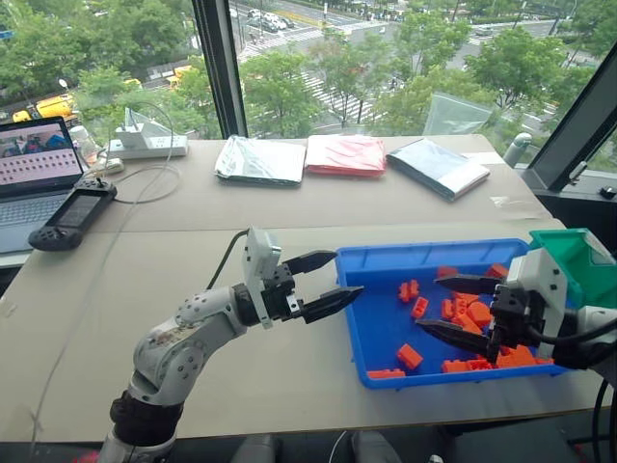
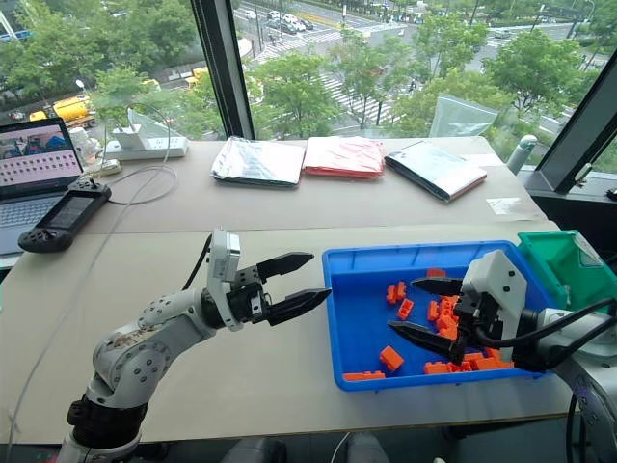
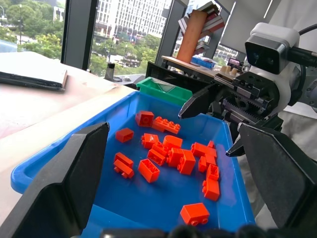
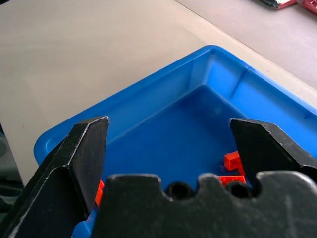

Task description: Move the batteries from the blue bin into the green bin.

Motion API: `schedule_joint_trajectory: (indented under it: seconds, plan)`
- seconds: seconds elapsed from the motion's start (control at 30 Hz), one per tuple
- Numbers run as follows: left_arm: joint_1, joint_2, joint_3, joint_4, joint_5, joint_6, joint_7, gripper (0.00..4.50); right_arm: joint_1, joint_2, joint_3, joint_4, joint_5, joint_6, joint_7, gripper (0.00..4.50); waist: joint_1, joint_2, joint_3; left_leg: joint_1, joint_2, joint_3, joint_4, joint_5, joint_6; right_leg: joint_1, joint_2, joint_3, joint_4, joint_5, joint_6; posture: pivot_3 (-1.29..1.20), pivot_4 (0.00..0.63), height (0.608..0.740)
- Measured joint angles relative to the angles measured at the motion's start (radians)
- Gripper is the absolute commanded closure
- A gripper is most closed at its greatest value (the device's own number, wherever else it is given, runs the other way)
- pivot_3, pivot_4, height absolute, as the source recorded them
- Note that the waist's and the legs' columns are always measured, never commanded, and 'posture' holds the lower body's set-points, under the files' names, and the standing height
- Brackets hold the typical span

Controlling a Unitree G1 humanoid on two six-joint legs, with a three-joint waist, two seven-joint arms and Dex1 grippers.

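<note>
The wide, shallow bright-blue plastic bin (image 1: 386,333) sits on the beige worktop (image 1: 193,338) toward the robot's right, holding a scatter of small orange plastic toy bricks (image 3: 168,151), mostly in its right half. No silver-grey battery can be made out among them in any view. The smaller, deeper green plastic bin (image 1: 578,253) stands against the blue bin's far right corner.

The left gripper (image 1: 326,283) hovers just outside the blue bin's left wall, pointing toward it, its jaws spread and empty. The right gripper (image 1: 455,311) hangs over the bricks inside the blue bin, pointing leftward, its jaws also spread wide with nothing between them.

At the worktop's far edge lie three flat plastic pouches (image 1: 347,154), silver, red and silver, with an open laptop (image 1: 37,174) and a black handheld controller (image 1: 69,216) at far left.
</note>
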Motion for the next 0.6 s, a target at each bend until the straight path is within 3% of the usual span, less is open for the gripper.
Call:
schedule_joint_trajectory:
  seconds: [0.23,0.6]
  plan:
    - [-0.046,-0.125,0.052,0.121,0.234,-0.077,0.328,0.0,0.014,0.087,0.085,0.0,-0.168,-0.047,-0.178,0.02,0.011,0.0,0.0,-0.003,-0.001,0.0,0.0,0.0,0.0,-0.002,-0.001,0.0,0.0,0.0,0.0,0.0,0.15,0.74]
    - [-0.046,-0.133,0.095,0.119,0.274,-0.078,0.371,0.0,-0.045,0.155,0.117,0.069,-0.27,-0.08,-0.281,0.02,0.008,0.0,0.0,-0.003,-0.001,0.001,0.0,0.0,0.0,-0.003,-0.001,0.0,0.001,0.0,0.0,0.0,0.15,0.74]
